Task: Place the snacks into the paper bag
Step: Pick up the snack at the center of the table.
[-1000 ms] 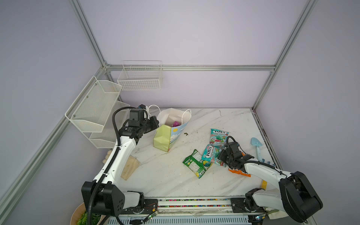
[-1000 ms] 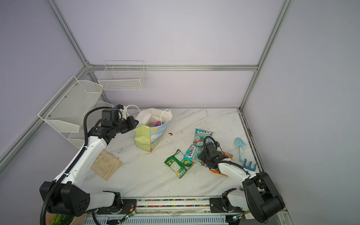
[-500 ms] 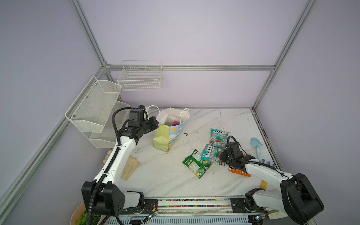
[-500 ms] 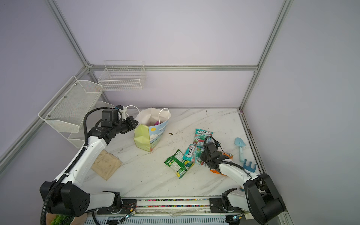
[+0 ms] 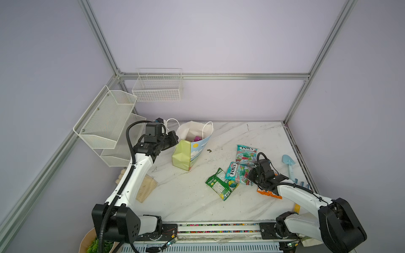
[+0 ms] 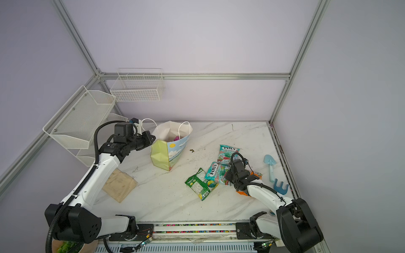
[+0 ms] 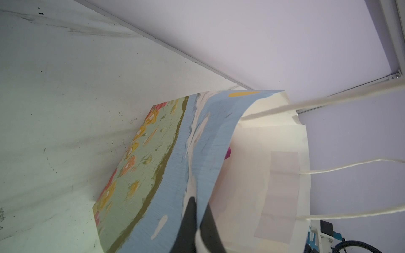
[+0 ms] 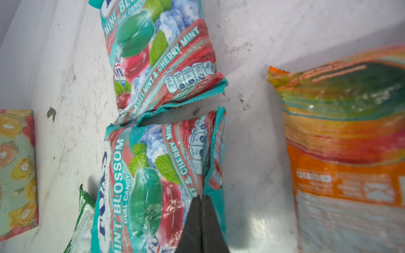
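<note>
Jaws of the right gripper (image 8: 202,210) press together on the crimped side edge of the near FOX'S packet (image 8: 149,175). It lies flat on the marble table (image 5: 186,203), one corner touching the green packet (image 5: 221,184). The far FOX'S packet (image 8: 160,54) sits end to end with it, almost touching, and the orange packet (image 8: 346,142) lies just beside, partly under the right arm in both top views. A purple packet (image 5: 197,138) shows inside the paper bag (image 5: 190,153), which stands well apart across the table. The left gripper (image 7: 198,216) has its jaws clamped on the bag's rim, so the mouth gapes. The pinch on the packet looks thin, so it will likely hang and swing. A slow, straight lift should clear its neighbours without dragging them. The carry should then pass high over the bag's rim, with one end lowered into the opening before letting go. A blue toy shovel (image 5: 289,163) lies near the table edge, out of the way.
</note>
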